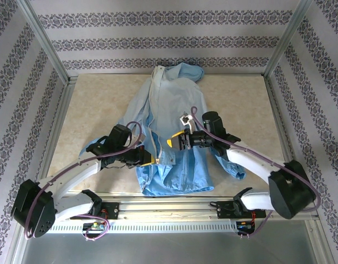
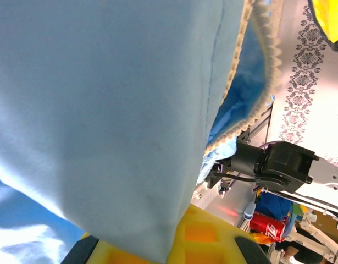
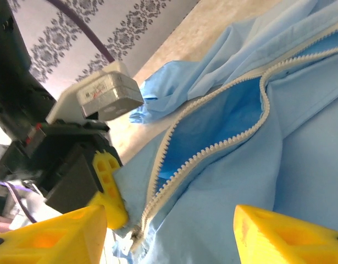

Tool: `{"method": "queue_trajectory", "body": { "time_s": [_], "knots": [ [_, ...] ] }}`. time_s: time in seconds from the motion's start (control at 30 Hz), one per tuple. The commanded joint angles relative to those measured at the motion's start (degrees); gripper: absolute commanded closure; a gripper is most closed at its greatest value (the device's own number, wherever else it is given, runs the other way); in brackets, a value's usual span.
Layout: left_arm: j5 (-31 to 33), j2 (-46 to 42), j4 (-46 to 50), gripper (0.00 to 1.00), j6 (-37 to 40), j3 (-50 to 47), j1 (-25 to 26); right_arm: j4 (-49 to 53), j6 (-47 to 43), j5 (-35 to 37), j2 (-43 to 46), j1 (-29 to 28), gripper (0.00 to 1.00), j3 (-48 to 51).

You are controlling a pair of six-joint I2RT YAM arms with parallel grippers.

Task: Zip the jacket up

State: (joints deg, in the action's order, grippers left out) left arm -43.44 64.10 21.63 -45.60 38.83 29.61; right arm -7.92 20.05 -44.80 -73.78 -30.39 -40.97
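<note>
The jacket (image 1: 174,104) is showing as thin, matt, crinkly cloth, its pale zipper (image 3: 212,147) teeth looking like dull plastic. The fingers (image 3: 284,236) of the right gripper (image 3: 170,214) are reading as matt yellow plastic. The tabletop (image 1: 97,104) is looking matt and speckled, and the rail (image 1: 174,206) along its near edge is shining like brushed metal.

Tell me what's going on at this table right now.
A two-armed robot is working on a thin light-blue hooded jacket lying on the beige table. The left tool appears to pinch the fabric near the bottom of the pale white zipper strip, whose teeth are parted above that point. The right tool is open, poised over the jacket beside the zipper. The zipping is not yet done.
</note>
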Motion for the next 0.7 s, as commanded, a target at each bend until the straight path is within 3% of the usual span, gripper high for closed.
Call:
{"method": "queue_trajectory", "body": {
  "time_s": [0.0,0.3,0.5,0.67],
  "knots": [
    [-0.3,-1.4,6.8,1.0,1.8,2.5,-0.3,17.0,-13.1,9.3,4.4,-2.8,0.37,-3.6],
    [-0.2,0.2,11.1,1.0,3.6,5.2,-0.3,28.7,-27.3,24.5,12.2,-18.5,0.37,-5.9],
    [-0.3,1.2,14.4,1.0,5.1,7.0,-0.3,32.8,-31.6,30.5,6.1,-27.3,0.35,-10.4],
    [-0.4,0.4,16.1,1.0,5.3,7.3,-0.3,31.6,-33.0,31.3,1.0,-29.8,0.33,-11.9]
  ]
}}
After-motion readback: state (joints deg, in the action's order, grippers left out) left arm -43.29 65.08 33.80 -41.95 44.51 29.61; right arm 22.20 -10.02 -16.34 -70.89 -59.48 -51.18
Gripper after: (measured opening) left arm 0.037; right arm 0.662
